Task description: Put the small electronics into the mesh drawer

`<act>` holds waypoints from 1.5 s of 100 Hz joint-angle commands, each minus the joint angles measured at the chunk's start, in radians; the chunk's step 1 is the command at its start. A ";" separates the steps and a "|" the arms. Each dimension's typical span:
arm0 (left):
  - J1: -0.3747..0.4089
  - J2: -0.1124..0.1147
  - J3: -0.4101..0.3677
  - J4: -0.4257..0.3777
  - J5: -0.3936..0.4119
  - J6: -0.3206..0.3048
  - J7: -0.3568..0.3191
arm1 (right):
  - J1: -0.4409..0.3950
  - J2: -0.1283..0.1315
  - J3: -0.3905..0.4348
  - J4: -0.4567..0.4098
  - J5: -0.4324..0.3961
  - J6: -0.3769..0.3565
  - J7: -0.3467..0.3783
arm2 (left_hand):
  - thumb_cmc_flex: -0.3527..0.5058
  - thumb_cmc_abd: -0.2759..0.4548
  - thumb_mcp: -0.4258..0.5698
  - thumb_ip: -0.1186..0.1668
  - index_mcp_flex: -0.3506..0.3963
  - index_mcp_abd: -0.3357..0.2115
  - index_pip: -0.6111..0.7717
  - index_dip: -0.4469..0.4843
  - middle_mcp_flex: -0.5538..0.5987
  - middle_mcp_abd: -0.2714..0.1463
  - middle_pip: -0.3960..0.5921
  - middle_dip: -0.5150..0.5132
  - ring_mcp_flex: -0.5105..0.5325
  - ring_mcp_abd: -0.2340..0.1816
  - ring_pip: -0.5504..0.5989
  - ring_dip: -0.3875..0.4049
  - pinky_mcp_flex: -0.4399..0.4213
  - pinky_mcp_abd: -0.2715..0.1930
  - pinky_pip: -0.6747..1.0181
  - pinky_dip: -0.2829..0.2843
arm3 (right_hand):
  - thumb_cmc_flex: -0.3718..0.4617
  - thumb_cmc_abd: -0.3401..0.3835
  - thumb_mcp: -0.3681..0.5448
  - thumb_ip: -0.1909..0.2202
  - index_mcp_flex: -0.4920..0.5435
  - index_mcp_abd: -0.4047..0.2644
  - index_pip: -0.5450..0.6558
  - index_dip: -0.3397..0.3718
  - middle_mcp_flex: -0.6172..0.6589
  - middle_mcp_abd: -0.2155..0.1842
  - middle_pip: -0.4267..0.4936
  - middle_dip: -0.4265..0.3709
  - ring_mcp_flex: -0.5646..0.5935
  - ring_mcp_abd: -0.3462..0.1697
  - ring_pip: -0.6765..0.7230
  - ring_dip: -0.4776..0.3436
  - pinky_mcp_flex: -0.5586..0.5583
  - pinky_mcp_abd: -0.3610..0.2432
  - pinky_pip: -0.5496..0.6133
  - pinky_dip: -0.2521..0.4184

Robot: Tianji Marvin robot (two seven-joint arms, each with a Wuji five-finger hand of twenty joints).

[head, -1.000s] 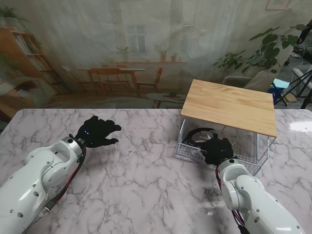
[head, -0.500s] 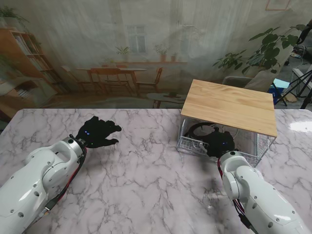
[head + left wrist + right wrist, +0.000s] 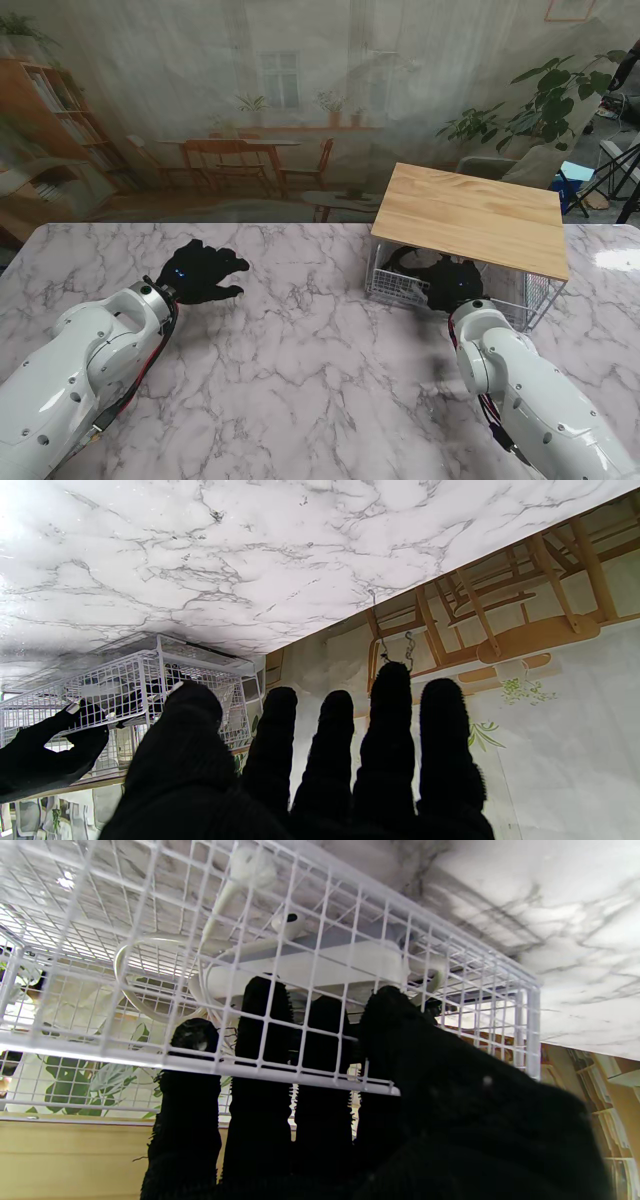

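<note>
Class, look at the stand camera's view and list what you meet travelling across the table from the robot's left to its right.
left arm → left hand → bare marble table → mesh drawer → right hand, at the drawer's front, under the wooden top.

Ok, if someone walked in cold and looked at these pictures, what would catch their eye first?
Probably the white mesh drawer on the table's right side, under its pale wooden top, with the black-gloved right hand against its front. Through the wire, white earphones and cable and a dark looped cable lie inside. On the left, the left hand hovers open over bare marble.
</note>
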State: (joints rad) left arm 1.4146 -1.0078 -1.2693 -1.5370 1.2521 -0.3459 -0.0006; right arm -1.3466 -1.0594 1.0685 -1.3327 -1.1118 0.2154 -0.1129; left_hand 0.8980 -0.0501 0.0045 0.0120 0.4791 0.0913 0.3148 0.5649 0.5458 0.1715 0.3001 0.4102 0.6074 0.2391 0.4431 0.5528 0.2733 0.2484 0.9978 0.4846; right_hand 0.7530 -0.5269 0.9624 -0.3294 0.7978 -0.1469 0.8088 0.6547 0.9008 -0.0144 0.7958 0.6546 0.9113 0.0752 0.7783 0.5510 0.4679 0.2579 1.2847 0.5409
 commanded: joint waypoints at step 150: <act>-0.005 0.003 0.011 0.015 0.003 -0.002 -0.007 | -0.145 0.023 0.115 -0.151 -0.097 -0.122 0.076 | -0.022 0.055 -0.018 0.014 0.010 0.010 0.007 0.000 -0.040 0.017 -0.016 -0.011 -0.015 0.017 -0.011 0.004 -0.015 -0.009 0.014 0.017 | -0.271 0.225 -0.200 0.263 -0.570 0.060 -0.237 -0.334 -0.628 0.036 -0.285 -0.381 -0.500 0.030 -0.604 -0.346 -0.417 0.067 -0.370 -0.172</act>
State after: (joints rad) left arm 1.4105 -1.0057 -1.2610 -1.5252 1.2558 -0.3495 0.0051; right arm -1.4949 -1.0370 1.1901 -1.4873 -1.2080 0.0810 -0.0374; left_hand 0.8980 -0.0497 0.0045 0.0120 0.4793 0.0913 0.3167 0.5649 0.5458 0.1715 0.3000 0.4101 0.6072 0.2391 0.4431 0.5528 0.2727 0.2484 0.9978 0.4846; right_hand 0.4319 -0.3389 0.7194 -0.0958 0.2718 -0.0329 0.5841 0.3442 0.3084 0.0332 0.5406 0.2834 0.4305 0.1200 0.2442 0.2270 0.0561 0.3109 0.9317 0.3825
